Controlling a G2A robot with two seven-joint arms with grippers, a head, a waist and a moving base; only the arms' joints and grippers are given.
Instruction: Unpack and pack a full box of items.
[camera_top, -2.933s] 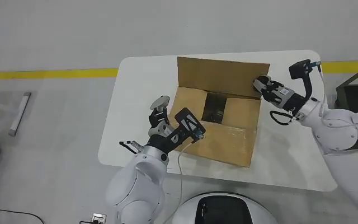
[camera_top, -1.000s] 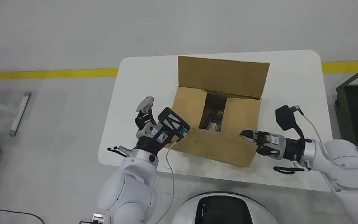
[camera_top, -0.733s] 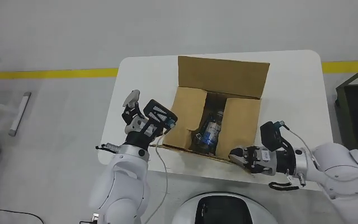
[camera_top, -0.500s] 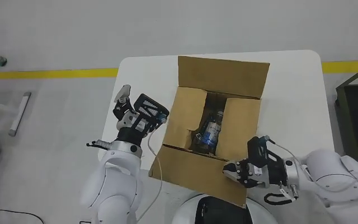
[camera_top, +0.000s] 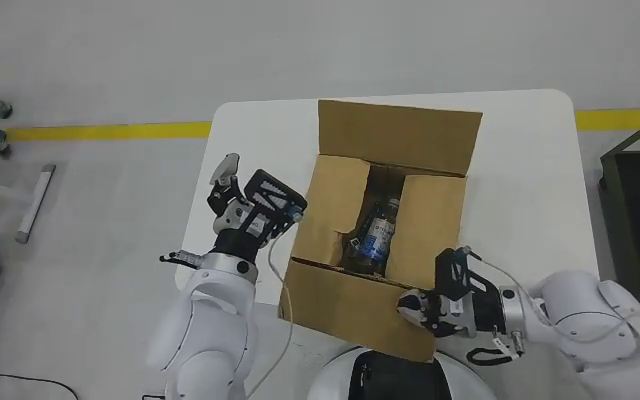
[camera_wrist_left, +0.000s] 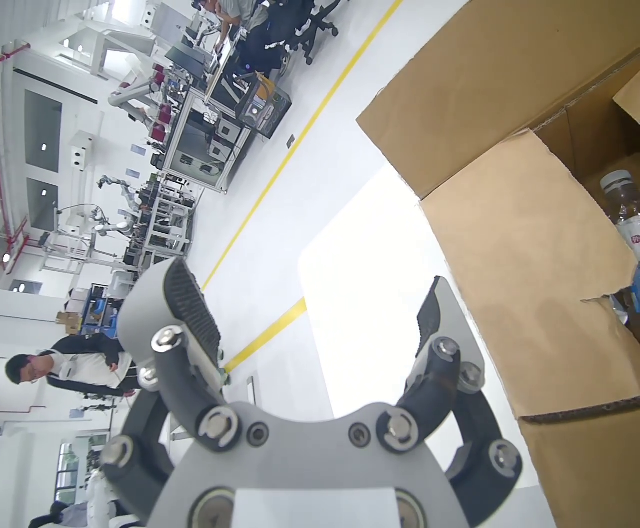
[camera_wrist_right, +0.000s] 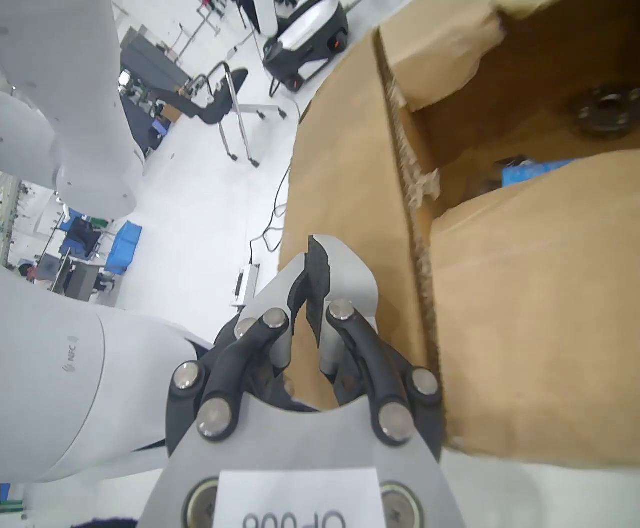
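box (camera_top: 436, 222) sits mid-table (camera_top: 520, 130), unpacking stage by the look of it, nothing lifted out yet. far flap (camera_top: 400, 135) stands up and back. near flap (camera_top: 345, 298) is folded out toward the robot, hanging past the table's near edge.

right gripper (camera_top: 414, 305) is at that flap's outer corner. in the right wrist view its fingers (camera_wrist_right: 350, 280) are pinched nearly together against the cardboard, with nothing between them. judged purpose: holding the flap down and out so it cannot spring back over the opening.

two side flaps (camera_top: 335, 205) lean in over the opening, leaving a slot. bottle (camera_top: 378, 235) lies in that slot on the box floor, cap toward the far side. darker items beside it, too dim to name.

left gripper (camera_top: 228, 188) hangs just outside the box's left wall, jaws spread wide, nothing between them. likely placed to push the left side flap back or go in for the bottle.
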